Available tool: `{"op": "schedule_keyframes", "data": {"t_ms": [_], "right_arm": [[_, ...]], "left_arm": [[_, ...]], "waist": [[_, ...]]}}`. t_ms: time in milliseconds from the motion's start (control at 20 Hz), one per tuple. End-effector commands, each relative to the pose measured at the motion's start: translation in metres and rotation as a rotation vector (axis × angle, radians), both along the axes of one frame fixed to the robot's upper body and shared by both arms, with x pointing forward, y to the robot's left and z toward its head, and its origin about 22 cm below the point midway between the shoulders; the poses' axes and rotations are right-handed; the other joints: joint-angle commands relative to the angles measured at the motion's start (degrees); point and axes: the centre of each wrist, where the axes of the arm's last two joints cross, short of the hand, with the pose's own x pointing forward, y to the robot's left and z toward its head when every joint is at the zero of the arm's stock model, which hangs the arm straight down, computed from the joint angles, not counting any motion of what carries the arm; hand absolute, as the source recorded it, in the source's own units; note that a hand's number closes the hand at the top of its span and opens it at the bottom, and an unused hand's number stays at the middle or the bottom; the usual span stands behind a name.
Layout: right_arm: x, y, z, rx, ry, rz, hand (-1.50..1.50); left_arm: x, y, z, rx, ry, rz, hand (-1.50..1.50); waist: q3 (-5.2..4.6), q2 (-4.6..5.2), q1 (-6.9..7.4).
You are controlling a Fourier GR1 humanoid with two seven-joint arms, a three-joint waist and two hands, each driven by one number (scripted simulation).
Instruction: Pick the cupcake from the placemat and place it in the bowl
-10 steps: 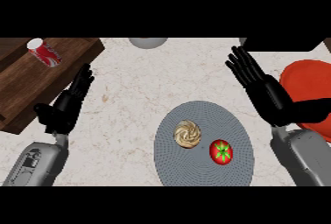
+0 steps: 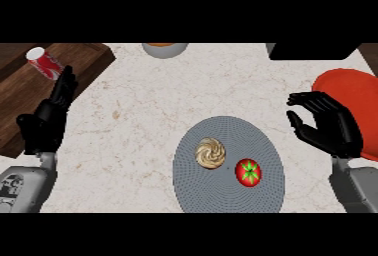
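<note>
A cupcake (image 2: 210, 153) with swirled cream frosting sits on the round grey placemat (image 2: 221, 190), left of a red tomato (image 2: 249, 172). The red bowl (image 2: 357, 95) lies at the counter's right edge, partly behind my right hand. My right hand (image 2: 330, 126) hovers to the right of the placemat, open, its fingers bent a little and holding nothing. At the left edge rests my left hand (image 2: 49, 116), open with fingers pointing up, over the edge of the wooden board.
A red and white can (image 2: 44, 62) lies on a dark wooden board (image 2: 85, 55) at the back left. A grey cup (image 2: 165, 49) stands at the back middle. A black object (image 2: 314, 50) sits at the back right.
My right hand has drawn back toward me and its fingers have bent inward. The view now sits a little further to the right. The left hand has moved further left, while the cupcake and tomato stay put.
</note>
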Motion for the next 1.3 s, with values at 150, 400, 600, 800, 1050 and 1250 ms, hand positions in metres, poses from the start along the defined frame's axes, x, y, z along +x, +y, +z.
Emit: {"op": "schedule_keyframes", "data": {"t_ms": [150, 400, 600, 800, 1050, 1250], "right_arm": [[-0.039, -0.001, -0.040, -0.076, -0.195, 0.031, -1.50], [-0.049, -0.005, 0.003, -0.360, -0.145, 0.127, -1.50], [-0.048, -0.005, 0.037, -0.557, -0.070, 0.166, -1.50], [-0.029, 0.014, 0.073, -0.751, 0.011, 0.192, -1.50], [-0.019, 0.055, 0.093, -0.874, 0.102, 0.325, -1.50], [-0.015, 0.098, 0.089, -0.913, 0.134, 0.409, -1.50]], "left_arm": [[-0.017, -0.014, 0.010, 0.015, 0.010, 0.036, 0.00], [-0.006, -0.011, 0.015, 0.032, 0.006, 0.038, 0.00], [-0.013, -0.020, 0.015, 0.009, 0.020, 0.037, 0.00], [-0.013, -0.023, 0.015, 0.024, 0.005, 0.021, 0.00], [-0.007, -0.011, 0.021, 0.018, 0.000, 0.023, 0.00], [0.003, -0.022, 0.015, 0.042, -0.005, 0.037, 0.00]], "waist": [[-0.06, -0.17, 0.39], [-0.22, -0.24, -0.50], [-0.24, -0.40, -0.14], [-0.25, -0.09, 0.63], [-0.18, 0.05, 0.88], [-0.13, 0.14, 0.67]]}}
